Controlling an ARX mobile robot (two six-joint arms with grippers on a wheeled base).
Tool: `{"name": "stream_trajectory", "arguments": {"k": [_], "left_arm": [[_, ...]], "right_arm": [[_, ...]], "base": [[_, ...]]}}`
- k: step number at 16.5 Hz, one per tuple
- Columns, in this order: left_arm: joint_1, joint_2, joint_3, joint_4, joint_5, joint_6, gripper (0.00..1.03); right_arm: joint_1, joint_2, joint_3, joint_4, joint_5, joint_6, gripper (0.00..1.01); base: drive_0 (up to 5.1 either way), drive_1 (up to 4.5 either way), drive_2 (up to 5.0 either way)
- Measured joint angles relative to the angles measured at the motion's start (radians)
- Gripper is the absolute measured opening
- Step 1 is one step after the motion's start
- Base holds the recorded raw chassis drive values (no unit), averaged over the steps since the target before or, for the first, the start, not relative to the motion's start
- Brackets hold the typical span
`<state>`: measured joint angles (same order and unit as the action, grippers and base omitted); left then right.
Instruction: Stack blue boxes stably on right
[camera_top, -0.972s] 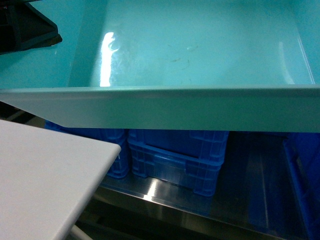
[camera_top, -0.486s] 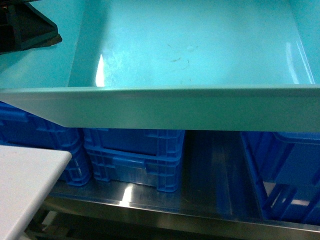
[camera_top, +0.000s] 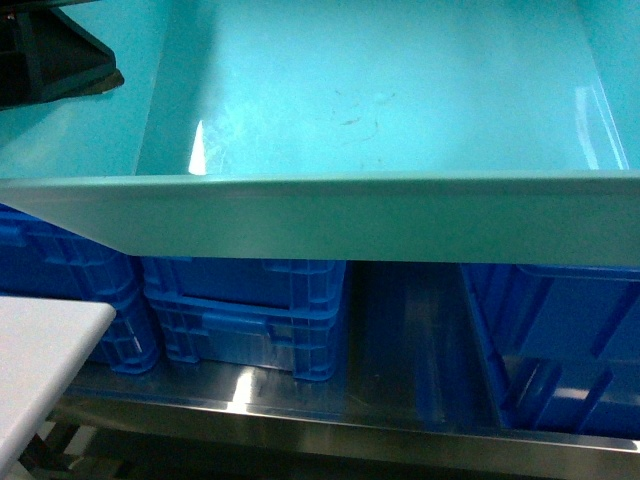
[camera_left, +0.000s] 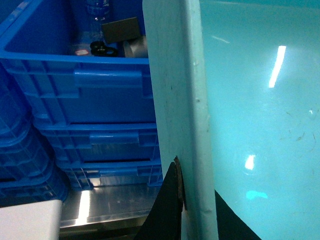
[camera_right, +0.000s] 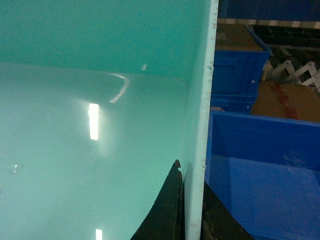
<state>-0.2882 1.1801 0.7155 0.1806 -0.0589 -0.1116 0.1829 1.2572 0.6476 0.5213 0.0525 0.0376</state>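
Tub (camera_top: 380, 100) fills most of the head view, turquoise, glossy, smooth tapered walls, flat rim, held high and close; a dark left gripper part shows at upper left, state unclear here. Below it, dark blue ribbed crates (camera_top: 245, 315) sit on a steel shelf (camera_top: 300, 420), with another crate (camera_top: 560, 340) at right and a white tabletop corner (camera_top: 40, 350) at lower left. Left wrist view: left gripper (camera_left: 181, 200) is clamped on the tub's left rim, one finger each side of the wall; stacked ribbed crates lie beyond, the top one holding small items I can't identify. Right wrist view: right gripper (camera_right: 187, 200) is pinched on the tub's right rim likewise, with an open blue crate just beside and below. Judgement: tub is being carried toward the right side. To do it well, keep both grips level so the slick plastic doesn't slip, square the tub over the right-hand stack, and lower evenly so it seats flat before release.
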Motion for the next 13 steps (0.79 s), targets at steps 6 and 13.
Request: {"name": "stream_trajectory", "arguments": {"k": [6,13], "left_arm": [[0.000,0.000,0.000,0.000,0.001,0.000,0.02],[0.000,0.000,0.000,0.000,0.002,0.001,0.02]], "right_arm": [[0.000,0.000,0.000,-0.001,0.001,0.003,0.02],[0.000,-0.002,0.000,0.001,0.000,0.003,0.02]], "base": [[4.7,-3.58,-1.3],[4.8,-3.30,-1.3]]}}
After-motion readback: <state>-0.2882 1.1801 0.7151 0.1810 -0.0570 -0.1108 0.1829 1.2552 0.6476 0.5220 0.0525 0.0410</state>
